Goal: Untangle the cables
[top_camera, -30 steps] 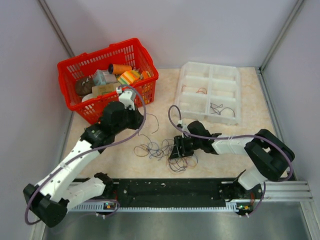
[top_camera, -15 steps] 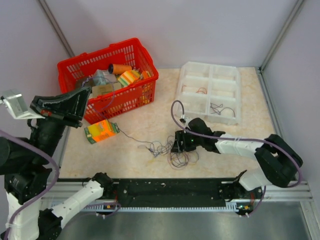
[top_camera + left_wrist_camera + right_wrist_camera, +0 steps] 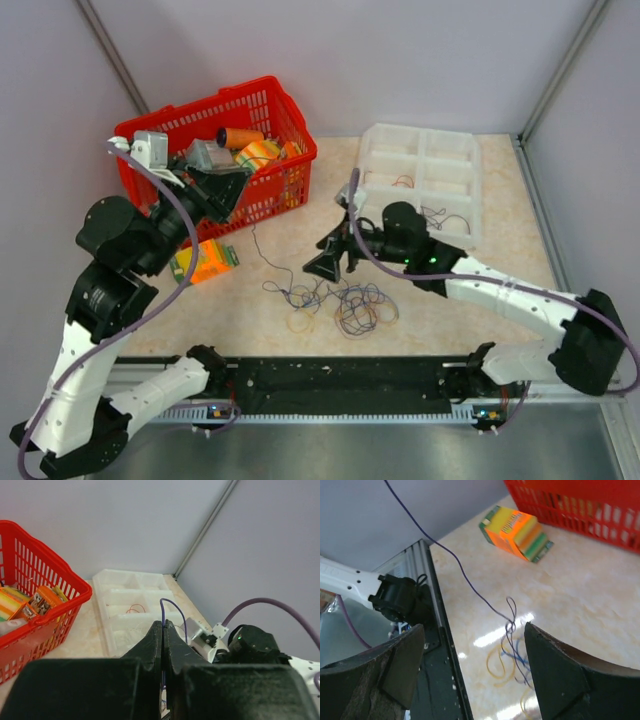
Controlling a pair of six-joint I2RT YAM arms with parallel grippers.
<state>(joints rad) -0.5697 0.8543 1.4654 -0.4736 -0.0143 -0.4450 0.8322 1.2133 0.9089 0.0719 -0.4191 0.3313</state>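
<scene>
The cables (image 3: pixel 340 302) lie as a loose tangle of dark blue, purple and yellow loops on the beige table, near the front rail. One thin purple cable (image 3: pixel 258 255) runs from the tangle up to my left gripper (image 3: pixel 236 188), which is raised in front of the red basket. In the left wrist view the left gripper (image 3: pixel 164 624) is shut on this cable (image 3: pixel 170 603), which loops up past the fingertips. My right gripper (image 3: pixel 335 250) hangs open above the back of the tangle. Between its fingers (image 3: pixel 475 626) the slack cable (image 3: pixel 465 577) crosses to the loops (image 3: pixel 512 652) below, touching neither finger.
A red basket (image 3: pixel 268 92) full of items stands at the back left. An orange and green box (image 3: pixel 203 262) lies on the table in front of it. A clear compartment tray (image 3: pixel 420 137) at the back right holds a few separated wires. The black front rail (image 3: pixel 340 385) borders the table.
My left gripper swung up and away from the tangle, drawing one purple cable out. My right gripper opened wider and lifted off the tangle toward the back.
</scene>
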